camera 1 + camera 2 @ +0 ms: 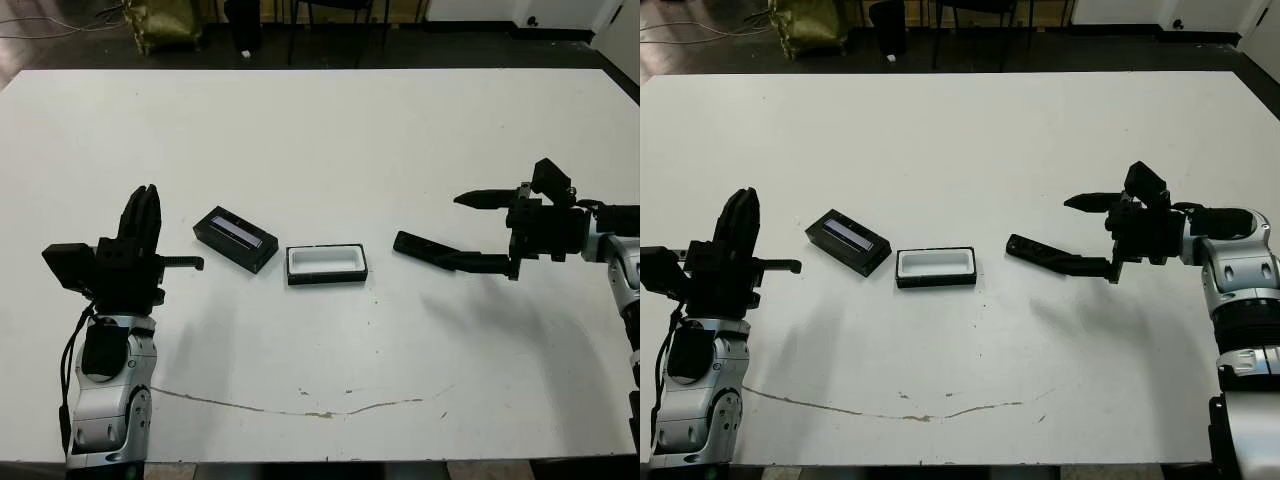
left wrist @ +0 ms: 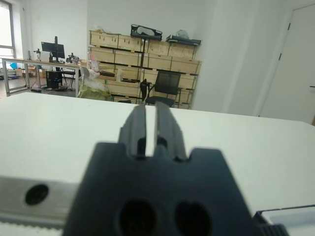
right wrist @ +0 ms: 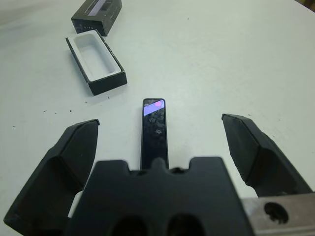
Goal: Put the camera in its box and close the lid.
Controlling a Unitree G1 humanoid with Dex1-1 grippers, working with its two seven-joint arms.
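**Nothing Yet Packed: Camera, Box and Lid Lay Apart**

The white surface (image 1: 330, 150) carried all three task things, each separate from the others. No step of the task could be counted as done.

The lid (image 1: 235, 239) was seen lying window-up, just beside the box and towards the robot's left. It had not been fitted.

The box (image 1: 326, 264) was found open near the middle of the surface, its white lining bare and nothing inside.

The camera (image 3: 154, 129) lay flat on the surface to the right of the box, apart from it, its bluish-purple screen at the end nearer the box.

The right gripper (image 3: 160, 147) was held low at the camera's far end with its fingers spread wide on either side of the bar; nothing was gripped.

The left gripper (image 2: 146, 129) was raised at the left, clear of everything, its fingers pressed together and empty.

Grasping the camera, placing it in the box and fitting the lid were judged as all left to do.
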